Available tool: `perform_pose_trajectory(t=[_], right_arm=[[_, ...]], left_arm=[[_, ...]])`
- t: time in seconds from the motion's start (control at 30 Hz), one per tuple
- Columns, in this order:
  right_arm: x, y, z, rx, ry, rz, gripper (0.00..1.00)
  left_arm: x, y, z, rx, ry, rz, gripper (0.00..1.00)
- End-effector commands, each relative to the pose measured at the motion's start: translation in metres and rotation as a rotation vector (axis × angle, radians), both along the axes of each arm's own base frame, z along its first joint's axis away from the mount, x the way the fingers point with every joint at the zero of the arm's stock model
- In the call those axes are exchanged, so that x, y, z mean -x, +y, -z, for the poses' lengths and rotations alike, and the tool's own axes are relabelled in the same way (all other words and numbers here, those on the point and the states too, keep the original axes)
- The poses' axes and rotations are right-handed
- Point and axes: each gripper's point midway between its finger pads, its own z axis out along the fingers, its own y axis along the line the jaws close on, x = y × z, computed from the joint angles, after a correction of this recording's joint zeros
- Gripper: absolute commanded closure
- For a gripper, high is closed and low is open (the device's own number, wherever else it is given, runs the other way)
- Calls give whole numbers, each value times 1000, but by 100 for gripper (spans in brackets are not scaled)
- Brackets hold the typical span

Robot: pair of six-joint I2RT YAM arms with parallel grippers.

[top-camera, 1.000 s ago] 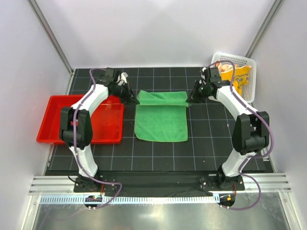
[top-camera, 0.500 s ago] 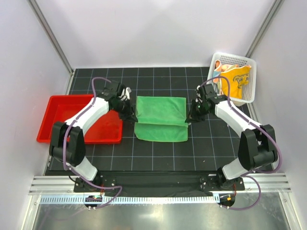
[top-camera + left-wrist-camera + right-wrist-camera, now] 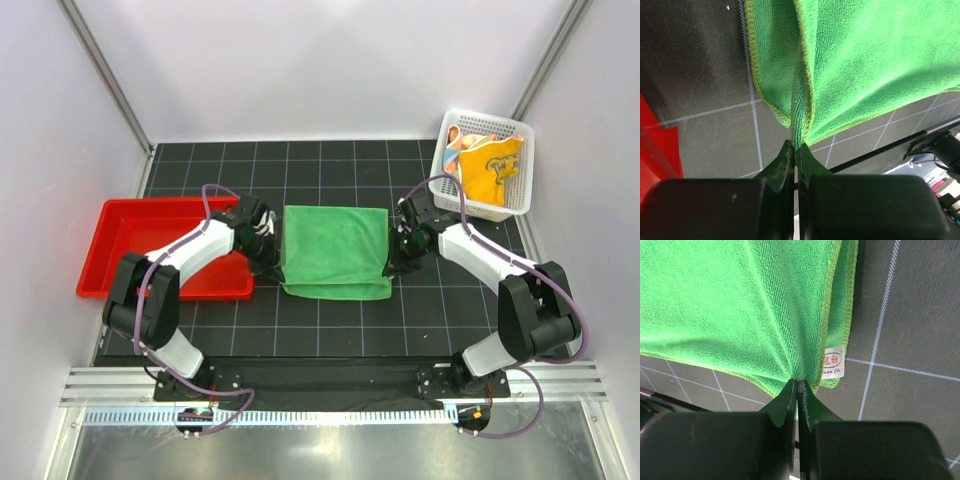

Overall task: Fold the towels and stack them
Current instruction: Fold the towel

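Two corners of the green towel [image 3: 335,240] are pinched by the left hand [image 3: 794,146] and right hand [image 3: 797,382], mid-fold; next should be an even release.

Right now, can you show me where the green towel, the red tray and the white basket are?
green towel [image 3: 335,245], top view, middle of its folded upper layer
red tray [image 3: 130,250], top view, bare floor at its left part
white basket [image 3: 488,118], top view, its far rim
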Motion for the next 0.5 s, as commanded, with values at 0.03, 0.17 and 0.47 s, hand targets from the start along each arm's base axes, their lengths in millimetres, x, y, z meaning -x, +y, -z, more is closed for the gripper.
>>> perform_pose_trajectory(t=[0.03,0.17,0.47], right_arm=[[-3,-9,7,55,-28,20,92],[-1,-16,7,94,-34,34,91],[7,-14,6,86,-18,28,66]], left_arm=[[0,-1,1,-16,-41,16,100],[7,2,12,-52,-26,30,100],[14,0,19,-63,-7,43,93]])
